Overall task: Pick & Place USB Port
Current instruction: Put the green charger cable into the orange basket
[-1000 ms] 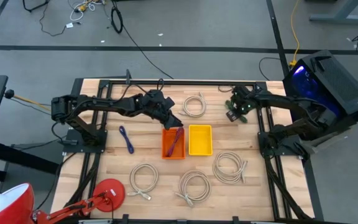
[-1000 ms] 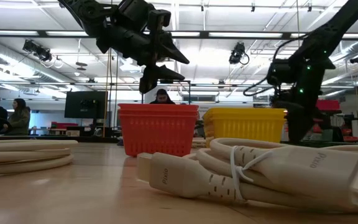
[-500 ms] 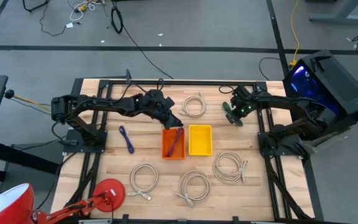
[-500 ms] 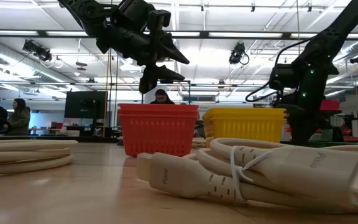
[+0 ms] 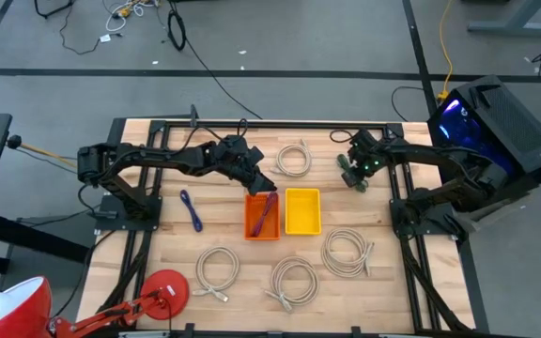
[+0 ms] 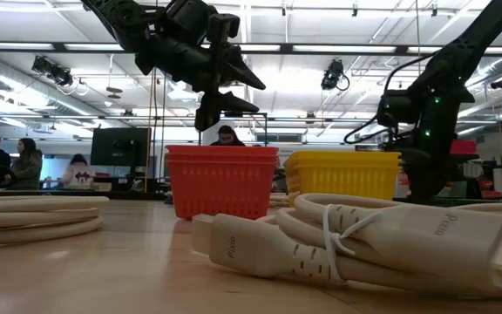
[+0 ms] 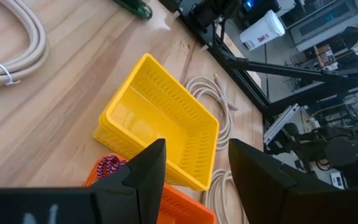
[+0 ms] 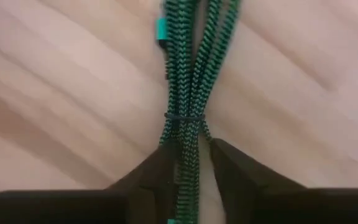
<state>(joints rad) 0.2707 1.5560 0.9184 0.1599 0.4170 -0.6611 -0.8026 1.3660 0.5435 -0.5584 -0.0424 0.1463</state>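
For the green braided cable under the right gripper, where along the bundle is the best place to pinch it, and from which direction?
Grip the green braided cable at its middle, by the thin tie that binds the strands together, coming straight down from above. It lies flat on the table as a narrow bundle, so fingers either side of it would probably gather every strand. The right gripper already straddles it just short of that tie.

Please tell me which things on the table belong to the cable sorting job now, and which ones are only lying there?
Part of the job:
- green cable, between the fingers of the right claw
- orange basket, holding a purple cable
- yellow basket
- left claw, open above the orange basket

Just lying about:
- white cable coils
- dark blue cable on the table
- red lamp
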